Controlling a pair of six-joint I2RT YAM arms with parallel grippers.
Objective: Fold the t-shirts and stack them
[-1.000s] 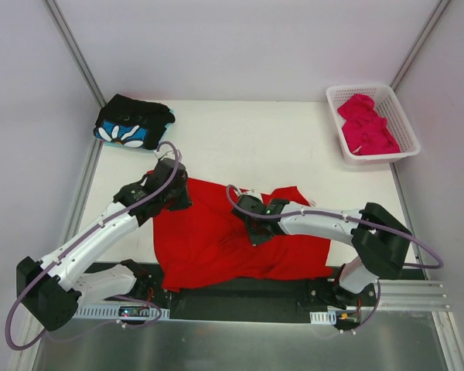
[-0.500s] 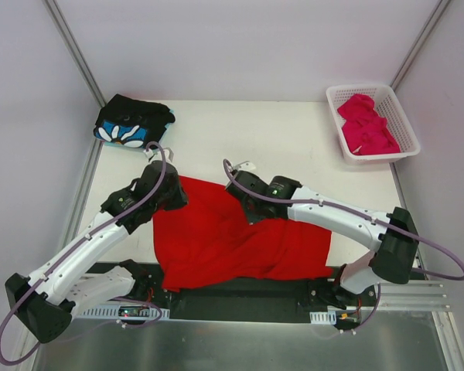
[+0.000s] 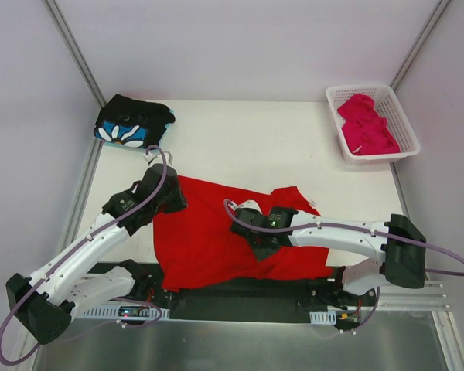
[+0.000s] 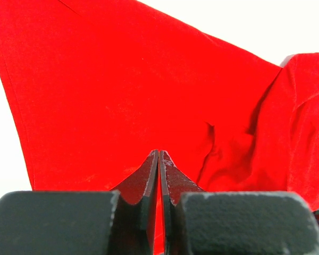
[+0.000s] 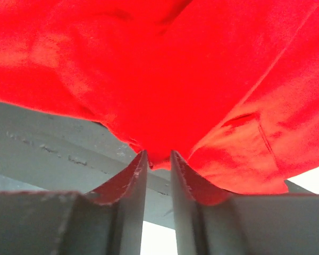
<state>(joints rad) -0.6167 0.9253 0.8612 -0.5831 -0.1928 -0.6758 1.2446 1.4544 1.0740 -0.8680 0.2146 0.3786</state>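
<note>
Plain bright red t-shirt [image 3: 205, 236], magenta-pink t-shirt [image 3: 366, 127], white lattice basket [image 3: 403, 122], black t-shirt [image 3: 135, 114] printed with blue-and-white flowers, white table [image 3: 255, 147]

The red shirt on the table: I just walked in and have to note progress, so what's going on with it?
Both arms are over the red t-shirt, spread rumpled on the table. The left gripper is shut above its left part; the right gripper, jaws slightly apart, has cloth at its tips. The black flower-print t-shirt sits folded at the far left corner; the pink t-shirt lies bunched in the white basket.
</note>
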